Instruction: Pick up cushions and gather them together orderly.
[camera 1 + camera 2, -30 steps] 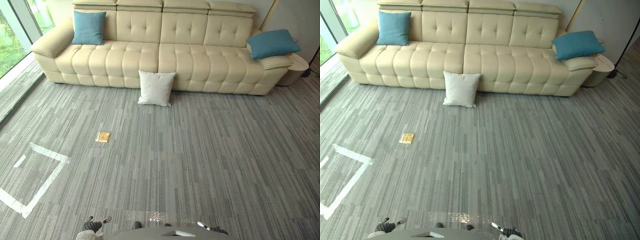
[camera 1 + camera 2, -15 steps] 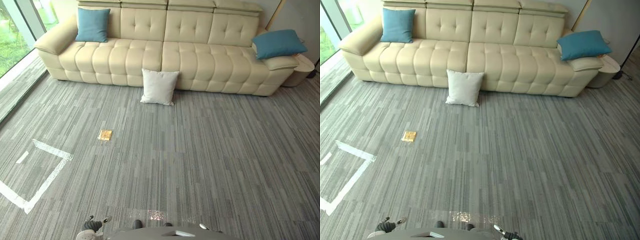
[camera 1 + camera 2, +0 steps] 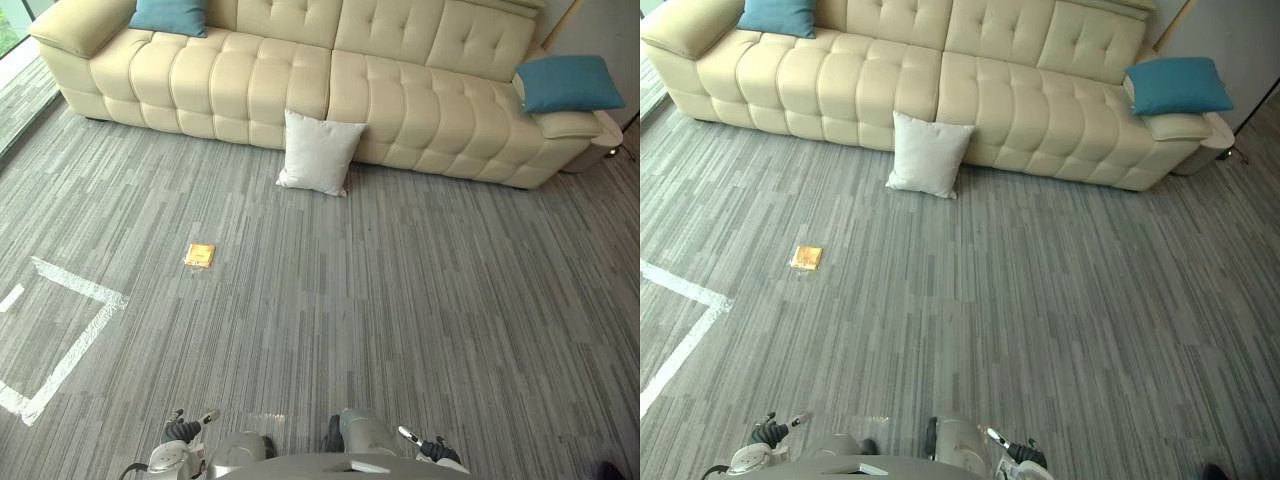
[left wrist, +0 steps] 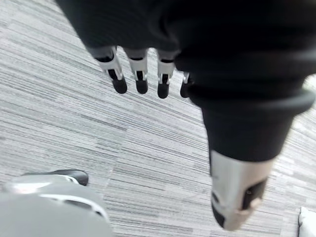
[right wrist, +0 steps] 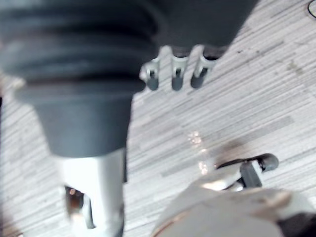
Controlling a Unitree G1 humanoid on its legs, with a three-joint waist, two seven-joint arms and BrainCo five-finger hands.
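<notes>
White cushion [image 3: 319, 152] is on the floor, standing on edge and leaning back against the front of the sofa [image 3: 400, 110], roughly mid-length. It is square, plain, a bit slumped, with corners pointed. Two teal cushions are up on the sofa: the left teal cushion [image 3: 168, 15] is on the seat at the far left end by the armrest, and the right teal cushion [image 3: 568, 83] lies flat on top of the right armrest. All three are well apart from each other. Sofa is cream, tufted, long, and sits against the back wall. Floor is grey striped carpet [image 3: 420, 300], open between the robot and the sofa. A small flat yellow-orange thing [image 3: 200, 255] lies on the carpet, left of the white cushion and nearer the robot. White tape lines [image 3: 70, 330] form a corner further left. Nothing sits on the straight path to the white cushion. Left hand [image 4: 163, 81] hangs low over the carpet, fingers relaxed and straight, thumb apart, holding nothing. Right hand [image 5: 175, 74] is the same: fingers loose, empty, above bare carpet.
</notes>
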